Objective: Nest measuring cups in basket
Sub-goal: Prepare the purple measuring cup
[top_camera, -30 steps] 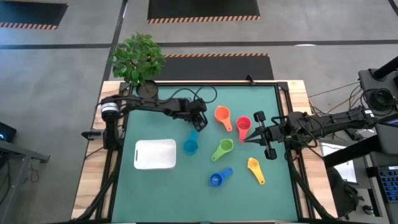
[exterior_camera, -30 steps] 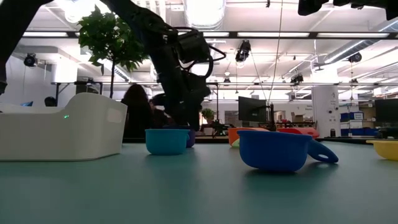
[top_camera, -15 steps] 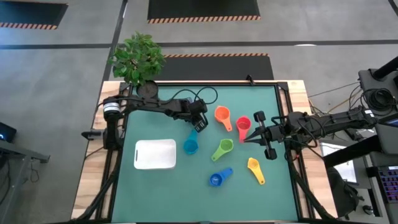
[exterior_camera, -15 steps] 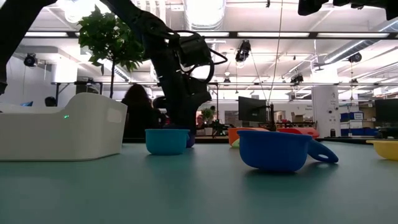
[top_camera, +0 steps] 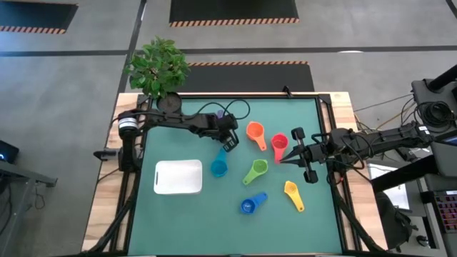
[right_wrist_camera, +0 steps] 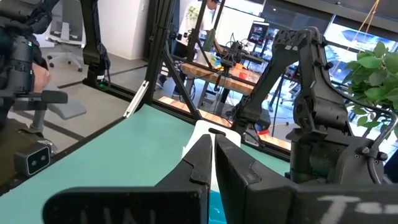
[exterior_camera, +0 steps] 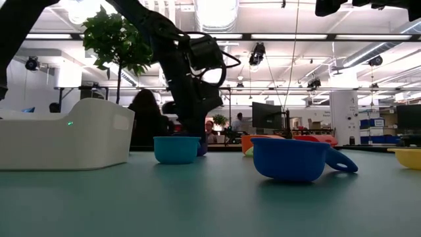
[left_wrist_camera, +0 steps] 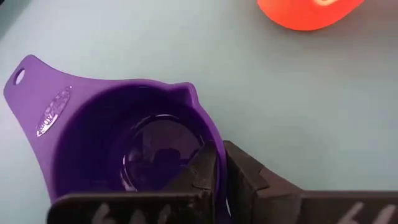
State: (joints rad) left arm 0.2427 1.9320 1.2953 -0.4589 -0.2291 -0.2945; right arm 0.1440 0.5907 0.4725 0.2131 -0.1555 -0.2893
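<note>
The left claw is clamped on the rim of the purple cup, which rests on the desk. The orange cup lies near, the light blue cup beside it, the basket beyond. The right claw, closed and empty, is held by the red cup.

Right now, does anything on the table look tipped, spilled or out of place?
Nothing stands out. The loose cups sit upright, apart on the mat; the basket lies flat and empty. The left claw pinches the purple cup's rim.
</note>
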